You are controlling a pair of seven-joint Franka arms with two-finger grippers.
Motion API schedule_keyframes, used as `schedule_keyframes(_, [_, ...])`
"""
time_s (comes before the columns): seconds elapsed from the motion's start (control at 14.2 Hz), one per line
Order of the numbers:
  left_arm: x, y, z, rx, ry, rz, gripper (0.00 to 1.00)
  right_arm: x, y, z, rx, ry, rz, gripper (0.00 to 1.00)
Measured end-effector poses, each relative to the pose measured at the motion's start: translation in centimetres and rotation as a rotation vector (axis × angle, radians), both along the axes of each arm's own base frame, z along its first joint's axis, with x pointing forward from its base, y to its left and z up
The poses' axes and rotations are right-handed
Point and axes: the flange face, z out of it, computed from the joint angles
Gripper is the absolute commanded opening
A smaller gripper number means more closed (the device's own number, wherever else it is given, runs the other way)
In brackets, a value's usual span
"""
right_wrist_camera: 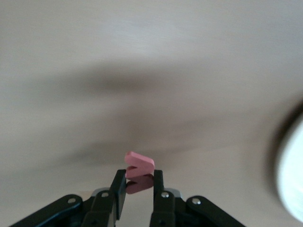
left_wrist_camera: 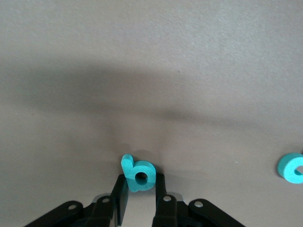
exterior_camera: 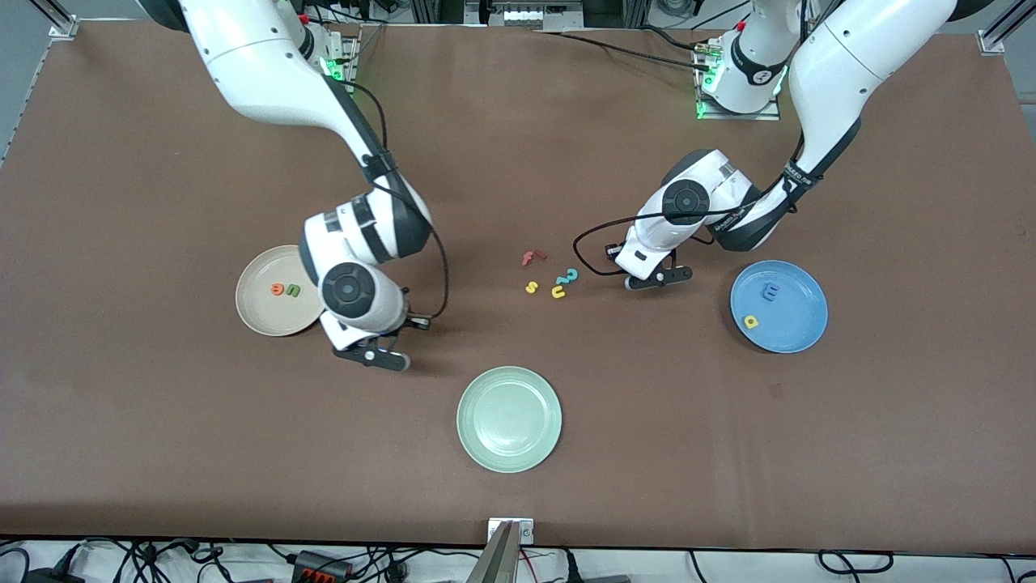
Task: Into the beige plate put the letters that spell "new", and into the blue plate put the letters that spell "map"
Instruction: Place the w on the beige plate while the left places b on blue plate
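Note:
The beige plate [exterior_camera: 259, 312] lies toward the right arm's end and holds the orange e [exterior_camera: 278, 289] and the green n [exterior_camera: 293, 289]. My right gripper [exterior_camera: 380, 355] [right_wrist_camera: 139, 177] hangs over the table beside that plate, shut on the salmon-red w [right_wrist_camera: 139, 165]. The blue plate [exterior_camera: 797, 324], toward the left arm's end, holds the blue m [exterior_camera: 769, 291] and the yellow p [exterior_camera: 751, 321]. Between the loose letters and the blue plate, my left gripper [exterior_camera: 660, 278] [left_wrist_camera: 141, 182] is low at the table. It is shut on the teal b [left_wrist_camera: 138, 175].
A red f [exterior_camera: 532, 257], a yellow s [exterior_camera: 532, 287], a teal 2-shaped piece [exterior_camera: 570, 277] [left_wrist_camera: 291, 168] and a yellow u [exterior_camera: 558, 291] lie together mid-table. A pale green plate [exterior_camera: 509, 419] sits nearer the front camera. A pale, blurred plate rim [right_wrist_camera: 291, 175] shows in the right wrist view.

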Motion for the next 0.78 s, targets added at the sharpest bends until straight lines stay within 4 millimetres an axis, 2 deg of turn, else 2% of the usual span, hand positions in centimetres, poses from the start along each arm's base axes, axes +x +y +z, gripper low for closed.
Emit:
schedule_keyframes(0.28, [1.0,1.4,0.5,0.085,0.03,-0.008,0.22,-2.2,-8.5,-0.5,-0.001,0.096,0.058,0.18])
schedule_keyframes(0.42, [2.5,3.1,2.3,0.163,0.047,-0.047,0.22,-3.5,-12.8,-0.3,0.016,0.134,0.077,0.18])
schedule_keyframes(0.56, [5.3,6.5,5.0,0.213,0.071,-0.123,0.22,-4.8,-15.8,-0.3,0.033,0.165,0.093,0.18])
schedule_keyframes(0.78, [9.7,13.9,8.6,0.216,0.116,-0.229,0.22,-6.3,-17.2,-1.3,0.038,0.201,0.101,0.18])
